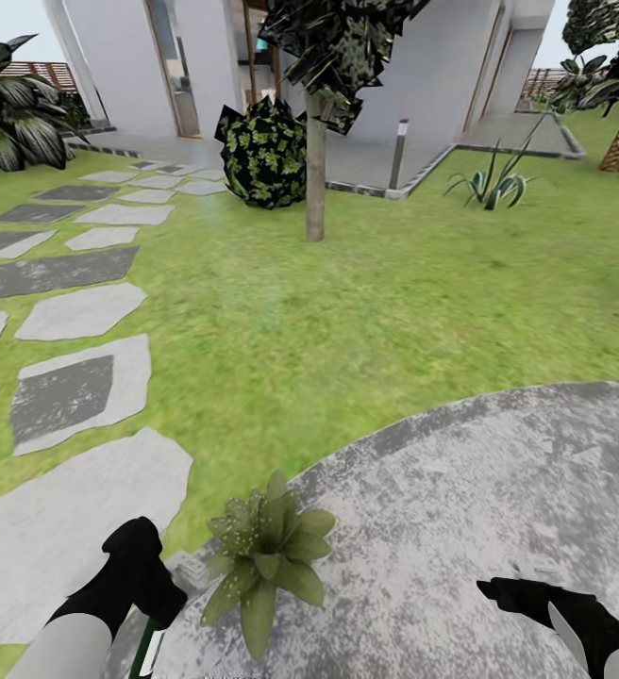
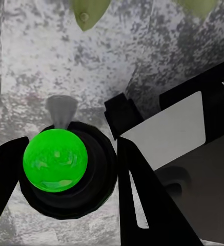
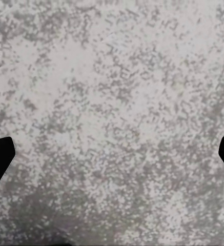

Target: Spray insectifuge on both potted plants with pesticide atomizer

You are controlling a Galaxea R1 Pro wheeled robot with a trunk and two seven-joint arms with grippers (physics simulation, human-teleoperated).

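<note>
My left gripper (image 2: 65,169) is closed tight around the pesticide atomizer (image 2: 55,160), holding it low over the round grey patio (image 1: 498,490), just beside a potted plant (image 1: 267,552) at the patio's edge. My right gripper (image 3: 112,154) is spread wide open over the bare patio, with nothing in it.

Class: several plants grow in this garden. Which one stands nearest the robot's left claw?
The low rosette of broad green leaves at the paved patio's edge, right beside the left claw; the other plants stand far off, towards the house.
</note>
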